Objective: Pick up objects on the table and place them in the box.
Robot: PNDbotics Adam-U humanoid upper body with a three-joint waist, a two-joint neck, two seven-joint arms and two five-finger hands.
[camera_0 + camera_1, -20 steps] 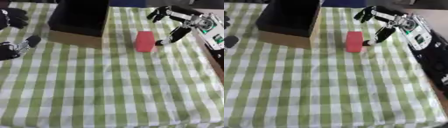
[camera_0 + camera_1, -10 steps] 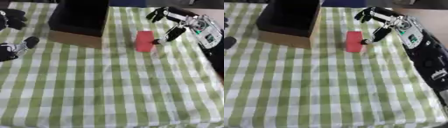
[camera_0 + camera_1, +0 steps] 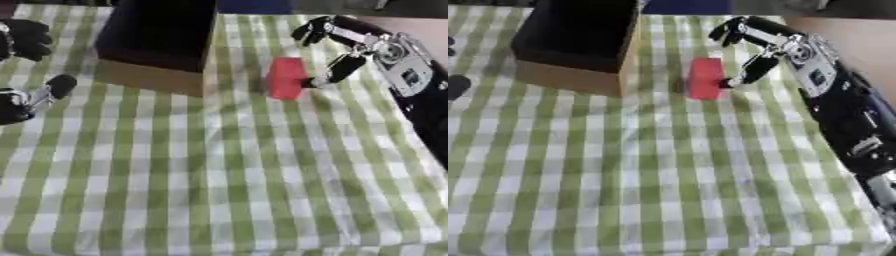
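The red block (image 3: 286, 76) stands just right of the box (image 3: 157, 45). Our right hand (image 3: 756, 47) brackets it with spread fingers, not yet gripping; our left hand (image 3: 22, 97) idles open. A nudge could topple it.

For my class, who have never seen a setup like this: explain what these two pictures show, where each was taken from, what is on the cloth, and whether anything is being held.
Both pictures come from a stereo camera in a humanoid robot's head, looking down at its table: one from the left eye, one from the right, at the same moment. The table wears a green and white checked cloth. On it stand a dark open box and, to its right, a red block. The right robot hand reaches in from the upper right, with one fingertip at the block's right side and the other fingers spread above it; nothing is lifted yet. The left robot hand waits at the left edge, holding nothing.
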